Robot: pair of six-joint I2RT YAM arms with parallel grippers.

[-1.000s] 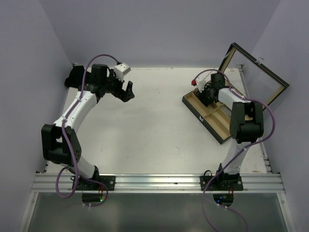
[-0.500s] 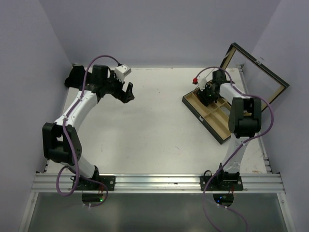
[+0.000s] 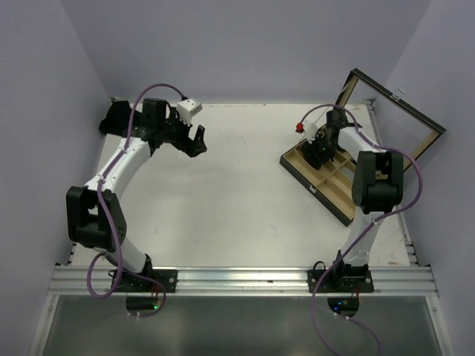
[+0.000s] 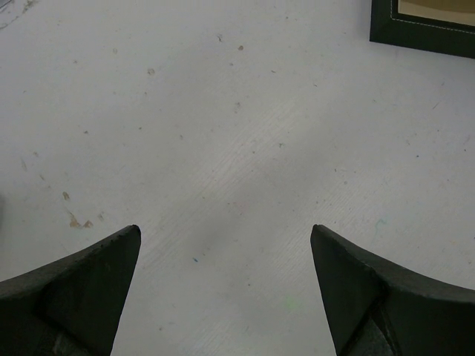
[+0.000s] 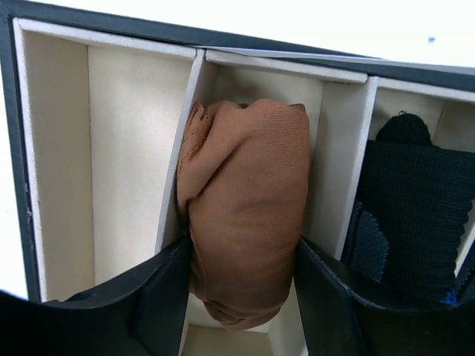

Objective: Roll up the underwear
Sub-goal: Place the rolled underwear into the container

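Since a second ago the right arm has swung its wrist a little farther over the shallow wooden compartment box with a dark frame (image 3: 313, 189), and the box itself has slid slightly toward the arm bases. The left arm has hardly stirred.

A rust-orange roll of soft cloth underwear (image 5: 245, 215) stands in the middle of the three cream-lined compartments seen in the right wrist view. It lies against that compartment's left divider, with a gap before the right one, with its folds bunched at the top left. The right tool (image 5: 243, 246) reaches into the same compartment, one black finger on each side of the roll's lower half, both right against the cloth. Whether they press it or have let go I cannot tell. In the next compartment to the right lies a black and navy knit piece of underwear (image 5: 412, 208), with a cream divider between it and the roll. The compartment to the left of the roll shows its cream lining.

From above, the right tool (image 3: 318, 150) points down into the box's far-left end. The box lies aslant at the right side of the white desk (image 3: 237, 193). Its dark-framed glass lid (image 3: 401, 100) stands open behind it, leaning toward the right wall.

Well apart from the box, across the desk to the left, the left tool (image 3: 197, 141) hangs above the desk, released, its two black fingers spread wide. In the left wrist view the left tool (image 4: 224, 230) has the speckled white desk (image 4: 237, 111) beneath it, and a corner of the box's dark frame (image 4: 423, 33) shows at the top right.
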